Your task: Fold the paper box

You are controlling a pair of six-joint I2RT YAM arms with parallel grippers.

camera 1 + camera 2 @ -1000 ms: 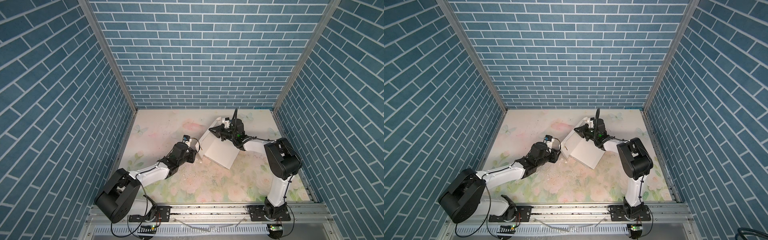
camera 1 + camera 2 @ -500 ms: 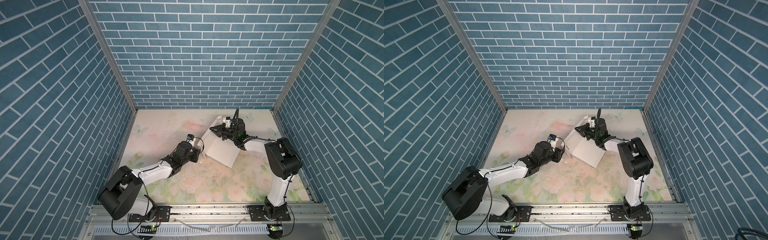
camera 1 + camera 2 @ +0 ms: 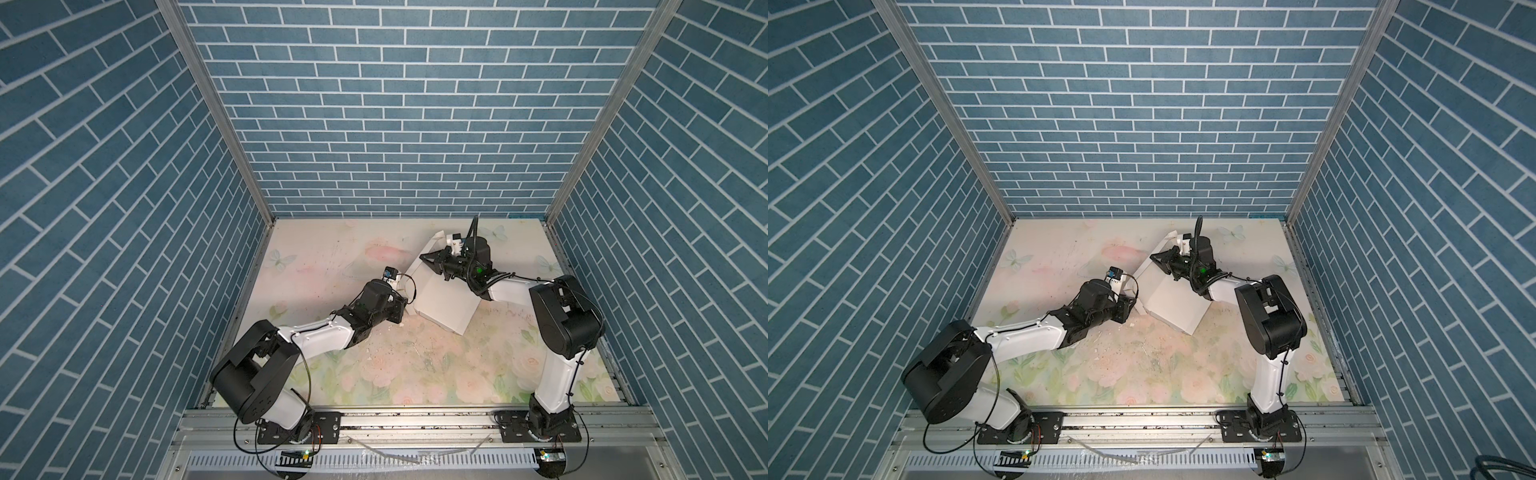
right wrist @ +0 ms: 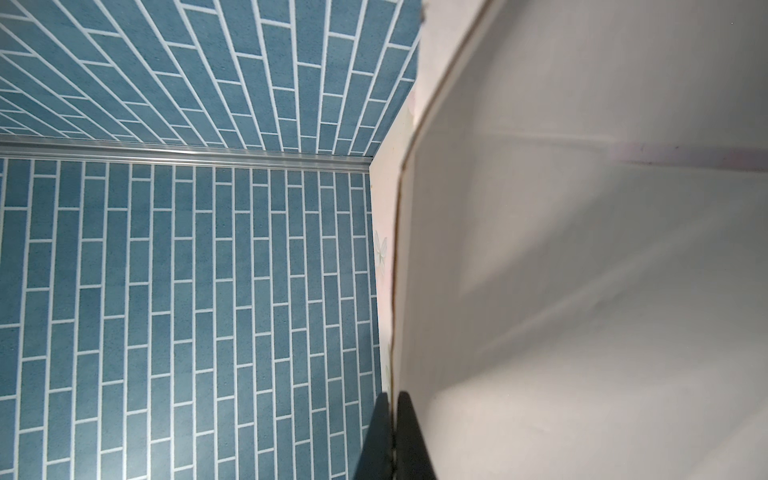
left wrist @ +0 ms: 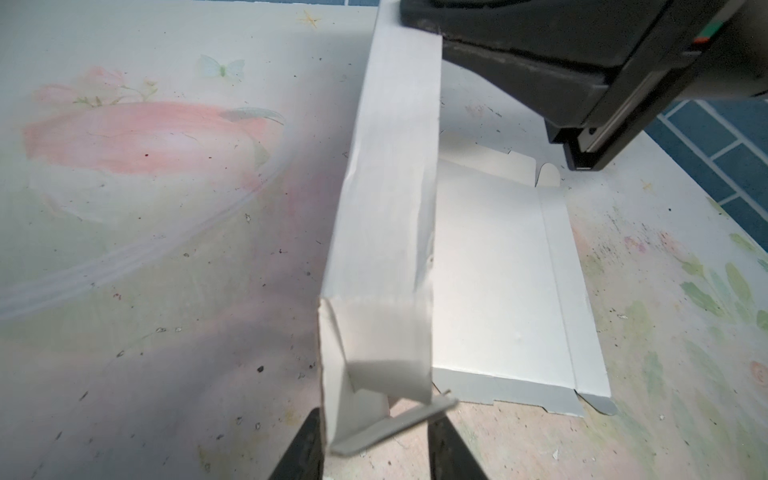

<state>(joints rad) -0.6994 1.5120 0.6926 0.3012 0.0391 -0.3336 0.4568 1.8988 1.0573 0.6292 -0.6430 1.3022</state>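
Note:
The white paper box (image 3: 446, 305) (image 3: 1177, 305) lies half folded on the floral table, right of centre. Its long left wall (image 5: 386, 187) stands upright beside the flat base panel (image 5: 498, 270). My left gripper (image 3: 404, 306) (image 3: 1133, 309) (image 5: 376, 449) is open at the near end of that wall. Its fingers (image 5: 305, 449) straddle the folded corner and a loose tab (image 5: 390, 424). My right gripper (image 3: 428, 259) (image 3: 1158, 259) (image 4: 391, 436) is shut on the edge of a raised flap (image 4: 582, 291) at the wall's far end.
Blue brick walls enclose the table on three sides. An aluminium rail (image 3: 415, 419) with both arm bases runs along the front. Small crumbs (image 3: 399, 353) dot the mat near the box. The right arm's black body (image 5: 582, 62) hangs over the box's far end.
My left arm has stretched rightward, bringing its gripper onto the box's near left corner. The right arm and the box have barely moved.

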